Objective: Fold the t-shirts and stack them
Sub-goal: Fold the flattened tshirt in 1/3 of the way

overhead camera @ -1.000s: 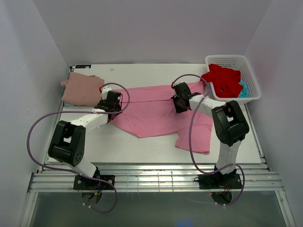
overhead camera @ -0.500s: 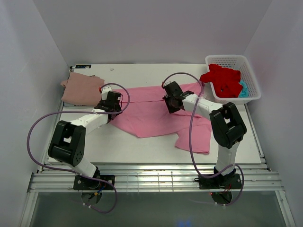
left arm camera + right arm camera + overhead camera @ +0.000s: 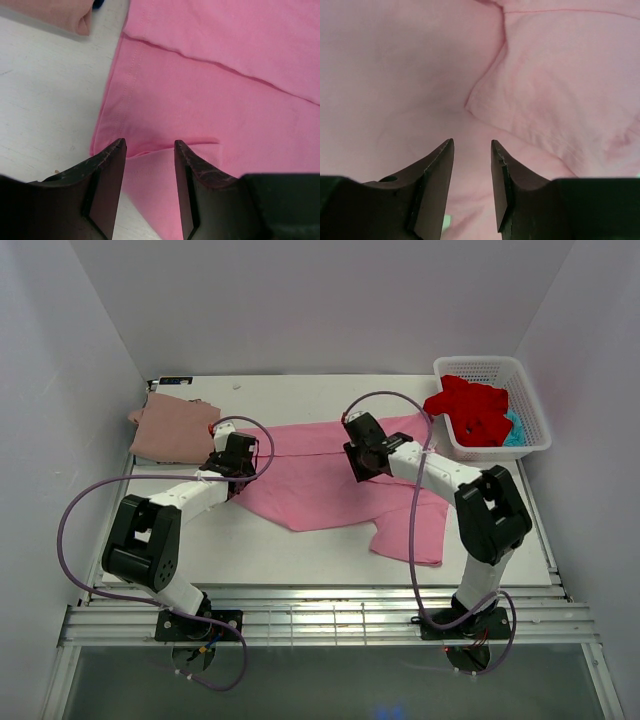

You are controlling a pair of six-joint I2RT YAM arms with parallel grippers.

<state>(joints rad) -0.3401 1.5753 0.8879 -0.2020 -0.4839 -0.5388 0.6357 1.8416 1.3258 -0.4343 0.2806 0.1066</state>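
Apparently beginning the fold of bright pink t-shirt (image 3: 320, 490), lying spread between left and right edges. Hovering left gripper (image 3: 150, 150) over its left hem, right gripper (image 3: 472, 147) over its middle, both parted, gripping nothing. Next, probably: lowering and pinching cloth edges.

Teal shirt (image 3: 513, 430): only a sliver shows at the basket's (image 3: 480, 362) right side, under the red shirt (image 3: 470, 408).
Pink shirt (image 3: 310, 485): partly hidden from above by the right arm (image 3: 440, 468); it runs off every edge of the right wrist view.
Rose shirt (image 3: 50, 12): cut off by the far edge of the left wrist view.
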